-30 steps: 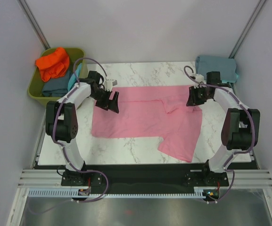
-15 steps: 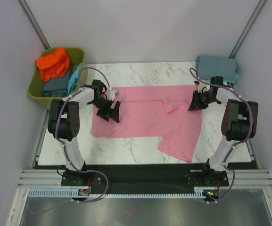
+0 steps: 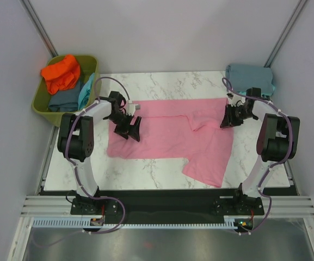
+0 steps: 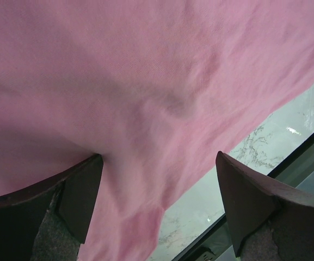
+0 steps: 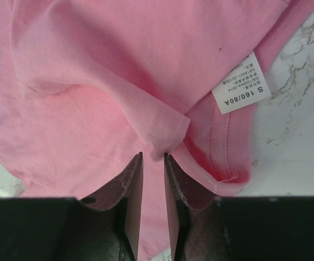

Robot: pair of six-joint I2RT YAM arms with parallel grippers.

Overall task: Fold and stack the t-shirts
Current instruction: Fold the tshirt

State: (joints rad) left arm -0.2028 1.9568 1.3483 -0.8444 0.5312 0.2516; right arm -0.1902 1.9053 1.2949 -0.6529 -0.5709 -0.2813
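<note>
The pink t-shirt [image 3: 167, 130] lies spread on the marble table, its neck end to the right, one part folded toward the front right. My left gripper [image 3: 129, 129] is open low over the shirt's left end; in the left wrist view its fingers [image 4: 80, 196] stand wide apart over the pink cloth [image 4: 146, 81]. My right gripper [image 3: 226, 120] is at the neck end, part open at a fold of the pink t-shirt [image 5: 91, 65] close to the white neck label [image 5: 238, 89]. In the right wrist view the gripper's fingers stand slightly apart at the fold's corner.
An olive-green tub [image 3: 39, 106] at the back left holds an orange tee [image 3: 61, 73], a slate-blue tee [image 3: 64, 100] and a turquoise tee [image 3: 86, 89]. A folded grey-blue tee [image 3: 249, 76] lies at the back right corner. The table's front edge [image 4: 254, 147] shows beyond the shirt.
My left gripper has moved down and a little forward onto the shirt's left end. My right gripper has shifted slightly right at the neck end.
</note>
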